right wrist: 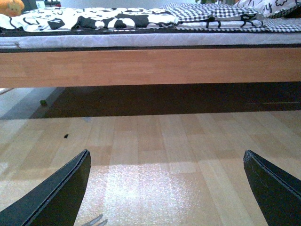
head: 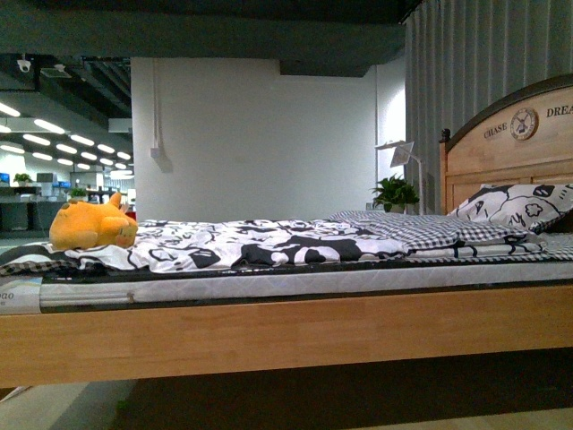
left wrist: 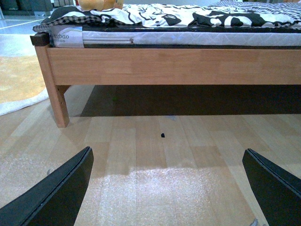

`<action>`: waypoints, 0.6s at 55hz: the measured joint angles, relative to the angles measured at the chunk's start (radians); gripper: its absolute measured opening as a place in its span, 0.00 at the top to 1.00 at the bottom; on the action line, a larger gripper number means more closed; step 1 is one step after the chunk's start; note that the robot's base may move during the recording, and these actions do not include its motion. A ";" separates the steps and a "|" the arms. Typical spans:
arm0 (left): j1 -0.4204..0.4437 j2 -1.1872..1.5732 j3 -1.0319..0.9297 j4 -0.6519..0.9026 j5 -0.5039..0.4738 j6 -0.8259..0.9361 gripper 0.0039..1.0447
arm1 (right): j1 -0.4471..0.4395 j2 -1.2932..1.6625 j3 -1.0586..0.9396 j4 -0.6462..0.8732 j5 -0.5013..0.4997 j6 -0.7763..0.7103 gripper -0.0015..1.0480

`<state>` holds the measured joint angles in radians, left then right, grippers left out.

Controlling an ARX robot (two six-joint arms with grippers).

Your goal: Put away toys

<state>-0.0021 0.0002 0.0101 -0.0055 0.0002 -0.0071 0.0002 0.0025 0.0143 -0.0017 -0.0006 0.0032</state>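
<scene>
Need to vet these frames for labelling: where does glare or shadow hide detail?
Front view: toy clear, evenly lit; deep shadow under the bed. Left wrist view: pale glare washes out the floor by the left gripper; under-bed black. Right wrist view: same floor glare by the right gripper, same dark underside.

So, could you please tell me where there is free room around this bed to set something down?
The wood floor before the bed frame is bare, save a dark speck. On the bed, the duvet between plush toy and pillow carries nothing. Crowded: the toy's end and the pillow's end.
</scene>
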 joint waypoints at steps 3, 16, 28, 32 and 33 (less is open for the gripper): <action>0.000 0.000 0.000 0.000 0.000 0.000 0.06 | 0.000 0.000 0.000 0.000 0.000 0.000 0.06; 0.000 0.000 0.000 0.000 0.000 0.000 0.06 | 0.000 0.000 0.000 0.000 0.000 0.000 0.06; 0.000 0.000 0.000 0.000 0.000 0.000 0.06 | 0.000 0.000 0.000 0.000 0.000 0.000 0.06; 0.000 0.000 0.000 0.000 0.000 0.000 0.06 | 0.000 0.000 0.000 0.000 0.000 0.000 0.06; 0.000 0.000 0.000 0.000 0.000 0.000 0.06 | 0.000 0.000 0.000 0.000 0.000 0.000 0.06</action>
<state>-0.0021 0.0002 0.0101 -0.0055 0.0002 -0.0071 0.0002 0.0025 0.0143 -0.0017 -0.0002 0.0032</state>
